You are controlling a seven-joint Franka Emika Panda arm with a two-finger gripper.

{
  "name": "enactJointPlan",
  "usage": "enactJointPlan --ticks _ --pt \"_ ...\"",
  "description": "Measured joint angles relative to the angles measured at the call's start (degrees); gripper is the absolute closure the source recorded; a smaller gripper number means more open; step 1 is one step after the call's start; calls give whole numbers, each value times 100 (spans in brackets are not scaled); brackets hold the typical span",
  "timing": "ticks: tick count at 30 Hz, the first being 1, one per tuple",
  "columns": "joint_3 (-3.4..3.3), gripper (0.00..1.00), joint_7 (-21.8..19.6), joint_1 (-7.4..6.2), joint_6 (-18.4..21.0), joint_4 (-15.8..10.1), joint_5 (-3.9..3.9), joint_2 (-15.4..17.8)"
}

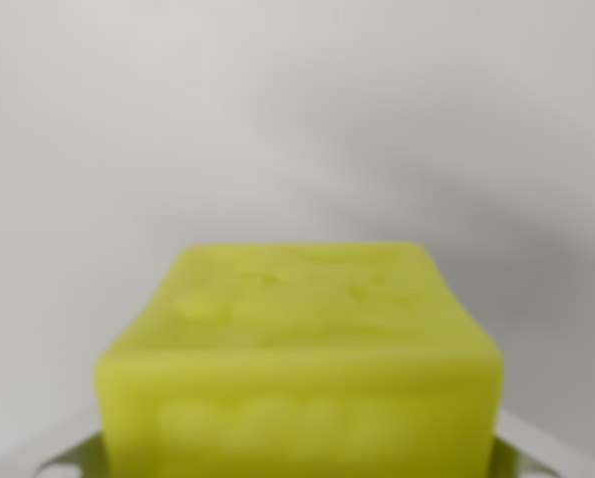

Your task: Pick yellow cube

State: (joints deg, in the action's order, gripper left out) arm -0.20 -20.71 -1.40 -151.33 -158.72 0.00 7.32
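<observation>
The yellow cube [297, 349] fills the lower middle of the wrist view, very close and blurred, with raised relief on its top and front faces. Pale metal fingers [546, 450] show at the bottom corners, pressed against the cube's left and right sides. My gripper [297, 466] is shut on the cube, which sits between the two fingers. The cube's lower part and the fingertips are cut off by the bottom edge of the picture.
Behind the cube lies a plain white surface [277, 119]. A soft grey shadow [496, 229] crosses it at the wrist view's right. Nothing else is in sight.
</observation>
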Motion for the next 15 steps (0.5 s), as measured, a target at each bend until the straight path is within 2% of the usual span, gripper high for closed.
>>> enactJointPlan --ticks 15 --pt "0 100 -1 0 488 57 -2 429"
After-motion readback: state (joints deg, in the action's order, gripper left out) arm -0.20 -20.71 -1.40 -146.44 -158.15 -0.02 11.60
